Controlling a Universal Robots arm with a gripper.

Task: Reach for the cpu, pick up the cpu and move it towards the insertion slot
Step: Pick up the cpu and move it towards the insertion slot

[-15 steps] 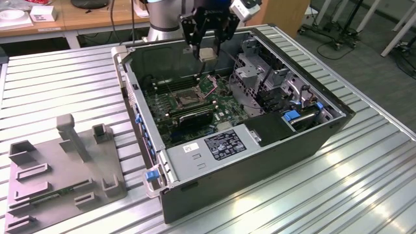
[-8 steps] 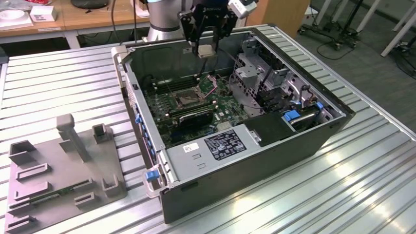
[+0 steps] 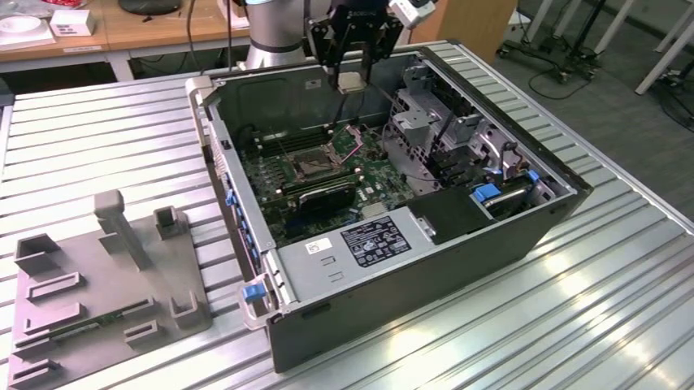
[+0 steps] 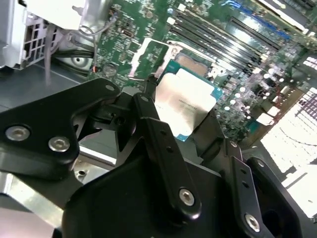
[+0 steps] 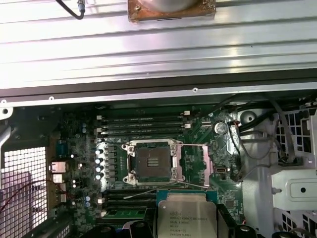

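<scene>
A: Where does the computer case (image 3: 434, 236) sit?

B: Mid-frame in the exterior view, on the surface (image 3: 607, 309). The tray (image 3: 103, 301) lies at the lower left, close beside it.

A: And the insertion slot (image 3: 309, 165)?

B: Inside the case, on the circuit board (image 3: 325, 183), toward the case's left half.

A: The hand (image 3: 353, 61)?

B: At the top centre, over the case's far wall, with the cpu (image 3: 350, 82) between its fingers, above the insertion slot and apart from it.

Ribbed metal table (image 3: 607, 284) under case (image 3: 434, 276), tray (image 3: 97, 301).
</scene>
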